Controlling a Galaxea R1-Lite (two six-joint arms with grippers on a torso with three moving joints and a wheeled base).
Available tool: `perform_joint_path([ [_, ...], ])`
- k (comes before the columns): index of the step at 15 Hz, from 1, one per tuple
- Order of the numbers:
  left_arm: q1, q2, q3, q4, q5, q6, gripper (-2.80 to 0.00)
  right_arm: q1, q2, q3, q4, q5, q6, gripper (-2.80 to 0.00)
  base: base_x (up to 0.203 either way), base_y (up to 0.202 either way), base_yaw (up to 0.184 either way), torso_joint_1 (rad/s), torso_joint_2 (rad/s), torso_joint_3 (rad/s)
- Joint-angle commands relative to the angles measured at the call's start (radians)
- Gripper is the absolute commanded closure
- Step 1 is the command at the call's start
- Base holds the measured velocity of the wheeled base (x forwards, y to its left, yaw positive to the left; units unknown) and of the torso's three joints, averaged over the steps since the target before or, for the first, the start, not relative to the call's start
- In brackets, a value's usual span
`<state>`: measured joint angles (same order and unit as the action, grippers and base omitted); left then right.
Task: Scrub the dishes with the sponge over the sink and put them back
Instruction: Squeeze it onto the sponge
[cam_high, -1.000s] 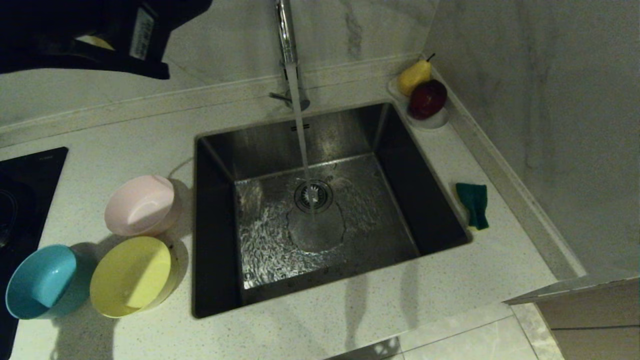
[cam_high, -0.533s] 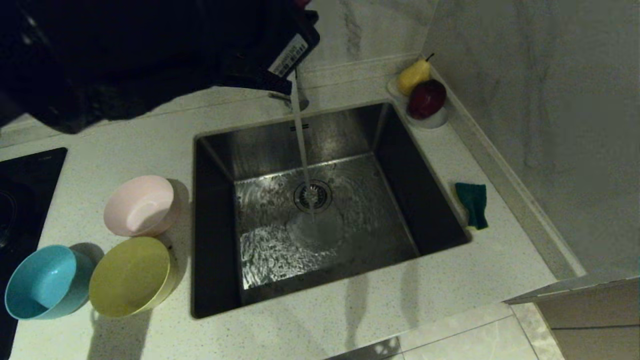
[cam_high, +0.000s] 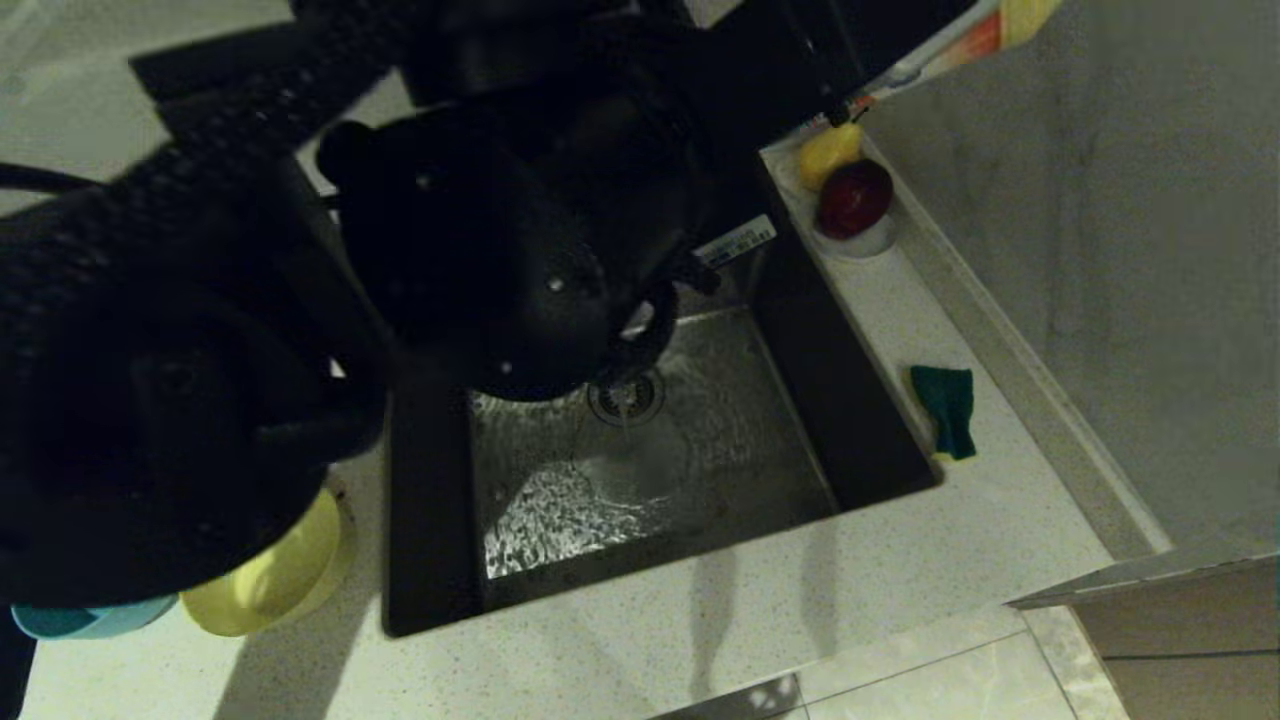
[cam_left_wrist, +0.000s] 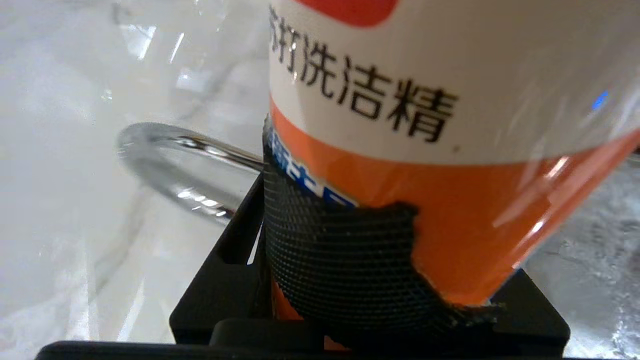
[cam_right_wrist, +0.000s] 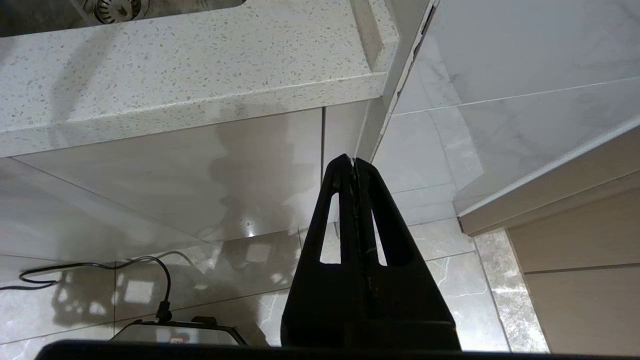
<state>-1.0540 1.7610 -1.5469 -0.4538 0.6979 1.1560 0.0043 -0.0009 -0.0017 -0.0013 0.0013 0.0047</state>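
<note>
A home kitchen: steel sink (cam_high: 800, 400) set in speckled countertop (cam_high: 900, 560), marble-look wall (cam_high: 1100, 250).

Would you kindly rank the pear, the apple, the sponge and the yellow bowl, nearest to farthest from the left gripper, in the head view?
1. Pear, back right corner, under the left gripper.
2. Apple, beside the pear.
3. Sponge, right of the sink.
4. Yellow bowl, front left.
</note>
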Motion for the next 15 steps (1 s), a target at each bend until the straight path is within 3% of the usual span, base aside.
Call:
perform_joint_path([
  [1,-0.016,0.075,-0.003,-0.019,0.024,0.005,0.0,0.0,-0.001,0.0,0.0,0.0,0.0,0.0,0.0,0.0,0.0,0.0,0.0,0.0],
  [15,-0.015,0.338,-0.048,-0.026,0.142,0.017,0.0,0.0,-0.001,0.0,0.0,0.0,0.0,0.0,0.0,0.0,0.0,0.0,0.0,0.0],
])
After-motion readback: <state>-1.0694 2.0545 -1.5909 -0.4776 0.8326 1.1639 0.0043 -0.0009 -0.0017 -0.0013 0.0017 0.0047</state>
